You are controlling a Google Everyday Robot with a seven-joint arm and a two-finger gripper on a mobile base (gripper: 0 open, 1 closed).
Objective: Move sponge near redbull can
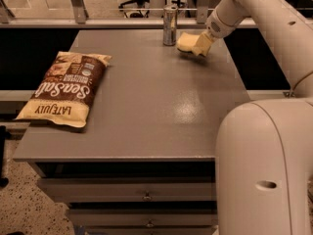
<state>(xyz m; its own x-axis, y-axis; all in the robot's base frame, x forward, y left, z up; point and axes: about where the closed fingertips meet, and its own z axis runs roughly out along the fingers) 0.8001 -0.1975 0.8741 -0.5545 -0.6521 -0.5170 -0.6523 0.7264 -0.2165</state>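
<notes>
The pale yellow sponge (187, 41) is at the far side of the grey table (146, 97), just right of the slim silvery redbull can (169, 25), which stands upright near the back edge. My gripper (201, 45) comes in from the right on the white arm (244, 9) and is shut on the sponge's right end, holding it low over the tabletop. A small gap separates sponge and can.
A large brown-and-cream chip bag (66, 88) lies flat on the left side of the table. The robot's white body (264, 165) fills the lower right. A railing (98, 21) runs behind the table; drawers (146, 196) are below its front edge.
</notes>
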